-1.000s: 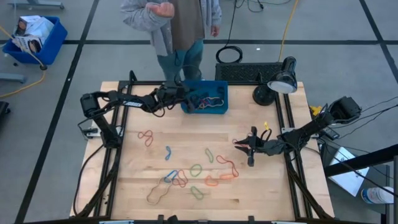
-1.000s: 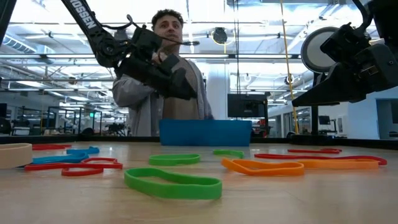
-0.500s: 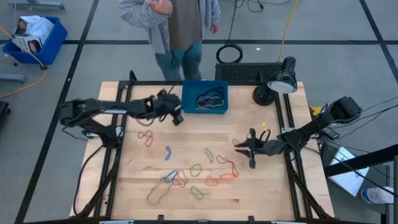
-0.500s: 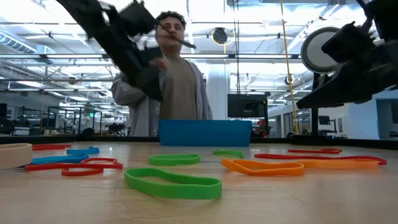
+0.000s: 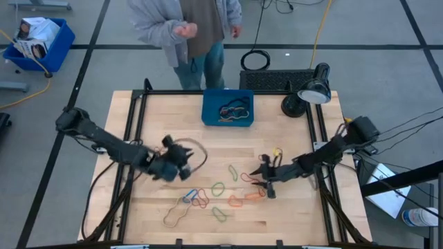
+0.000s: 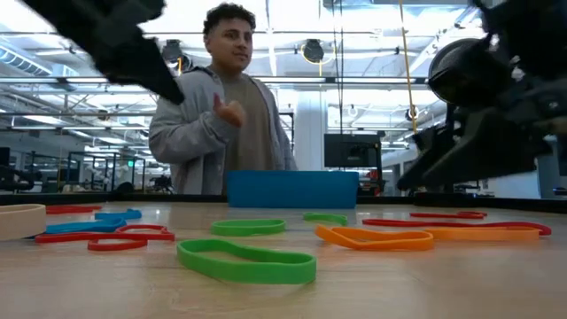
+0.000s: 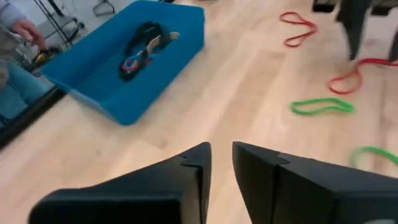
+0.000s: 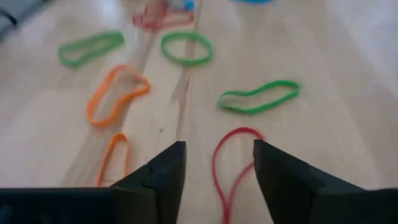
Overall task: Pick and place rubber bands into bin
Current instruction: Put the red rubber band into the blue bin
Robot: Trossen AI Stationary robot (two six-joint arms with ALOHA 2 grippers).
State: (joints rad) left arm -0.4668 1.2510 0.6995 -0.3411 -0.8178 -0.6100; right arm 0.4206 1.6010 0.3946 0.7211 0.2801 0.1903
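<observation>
Rubber bands (image 5: 208,197) lie scattered over the near half of the wooden desk (image 5: 277,214) in the high view, in red, orange, green, blue and tan, and a few more lie inside the blue bin (image 5: 228,108) at the far edge of the desk. The left hand (image 5: 181,164) hangs over the desk left of the middle, near a blue band, well apart from the bin. The right hand (image 5: 266,181) is over the right part, just above a red band (image 5: 253,181). A person (image 5: 190,31) stands behind the desk, and a black lamp (image 5: 308,93) sits at the far right corner. In the low view a green band (image 6: 246,260) lies nearest, an orange band (image 6: 376,237) is to its right, and the bin (image 6: 292,189) stands behind them in front of the person (image 6: 221,115). In the left wrist view the left hand (image 7: 221,165) has its fingers only a narrow gap apart and holds nothing; the bin (image 7: 99,87) with its bands lies ahead of it. In the right wrist view the right hand (image 8: 217,163) is a little under half open and empty, and the red band (image 8: 233,162) lies between its fingers on the wood, with a green band (image 8: 258,96) and an orange band (image 8: 115,93) farther ahead.
</observation>
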